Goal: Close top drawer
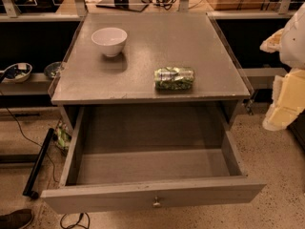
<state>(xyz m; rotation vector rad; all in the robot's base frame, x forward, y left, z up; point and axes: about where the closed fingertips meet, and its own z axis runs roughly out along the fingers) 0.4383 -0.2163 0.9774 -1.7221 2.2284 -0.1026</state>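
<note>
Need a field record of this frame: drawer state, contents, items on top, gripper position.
top drawer: pulled far out, front panel toward camera
knob: centre of front panel, untouched
drawer contents: no items visible
cabinet top: white bowl upright, back left; green can on its side, right of centre
gripper: right edge of view, beside the cabinet, apart from the drawer

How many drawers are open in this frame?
1: the top drawer, pulled far out beneath the cabinet top. Any drawers below it would be hidden by its front. The gripper is at the right edge, apart from the drawer.
</note>
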